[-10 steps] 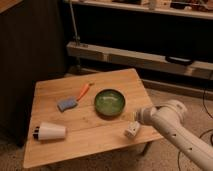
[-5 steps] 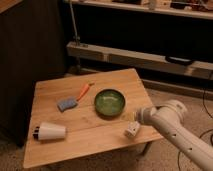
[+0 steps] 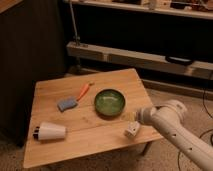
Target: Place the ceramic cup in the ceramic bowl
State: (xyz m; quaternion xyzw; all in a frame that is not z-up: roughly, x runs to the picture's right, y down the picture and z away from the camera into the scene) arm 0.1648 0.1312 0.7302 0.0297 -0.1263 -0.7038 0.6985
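Ceramic cup (image 3: 50, 131), plain white, tapered: lying on its side at front-left of the wooden tabletop (image 3: 107, 80), well apart from the round glossy green ceramic bowl (image 3: 110, 102). Likely rigid, slick, chips if dropped, may roll; grip across mid-body. End effector (image 3: 135, 118) just right of the bowl; open or closed, can't tell. Count: one cup, one bowl, one orange carrot-shaped piece (image 3: 84, 90), one blue-grey pad (image 3: 67, 104), one small white object (image 3: 132, 130).

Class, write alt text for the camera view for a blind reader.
A white ceramic cup lies on its side, front left on the table, apart from the green ceramic bowl. The claw is just right of the bowl.
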